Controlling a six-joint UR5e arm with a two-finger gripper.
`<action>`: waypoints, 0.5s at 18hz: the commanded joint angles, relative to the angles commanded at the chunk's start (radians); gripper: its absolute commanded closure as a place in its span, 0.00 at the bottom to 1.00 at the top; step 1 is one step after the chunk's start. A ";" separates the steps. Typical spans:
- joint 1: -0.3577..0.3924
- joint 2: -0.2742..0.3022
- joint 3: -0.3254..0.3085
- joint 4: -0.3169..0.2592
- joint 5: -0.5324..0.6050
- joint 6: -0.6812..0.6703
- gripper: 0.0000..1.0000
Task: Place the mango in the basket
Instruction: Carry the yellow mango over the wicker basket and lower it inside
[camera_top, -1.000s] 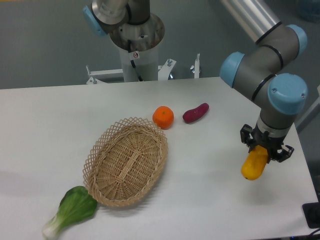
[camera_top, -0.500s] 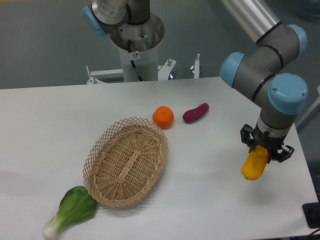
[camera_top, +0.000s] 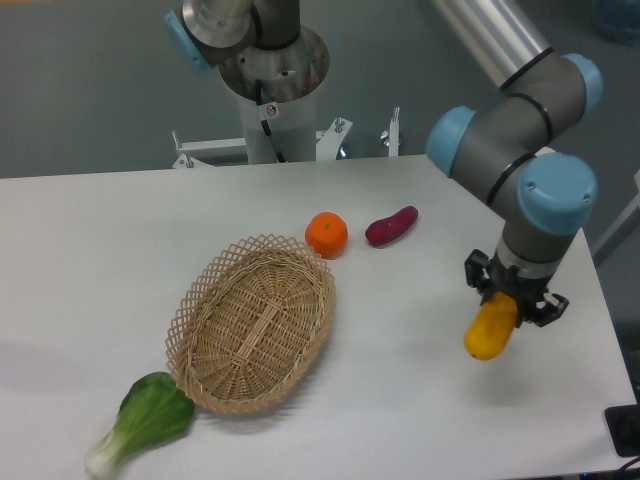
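Since the earlier frame the arm has shifted a little toward the left of the picture, carrying the fruit with it. My gripper (camera_top: 507, 298) is clenched on the top end of the mango (camera_top: 487, 330), which hangs at the right of the frame, long axis tilted down and to the left, seemingly clear of the table (camera_top: 90, 240). What matters now, I judge, is that the basket (camera_top: 253, 322) lies well apart to the left, centre-left of the frame, lengthwise from lower left to upper right. Between them I see bare tabletop only; the orange (camera_top: 326, 234) and sweet potato (camera_top: 391, 225) sit higher up, the leafy green (camera_top: 142, 420) at lower left.
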 joint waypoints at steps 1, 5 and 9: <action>-0.017 0.014 -0.025 0.003 0.000 -0.002 0.85; -0.068 0.066 -0.095 0.006 -0.008 -0.005 0.85; -0.112 0.127 -0.187 0.023 -0.014 -0.005 0.85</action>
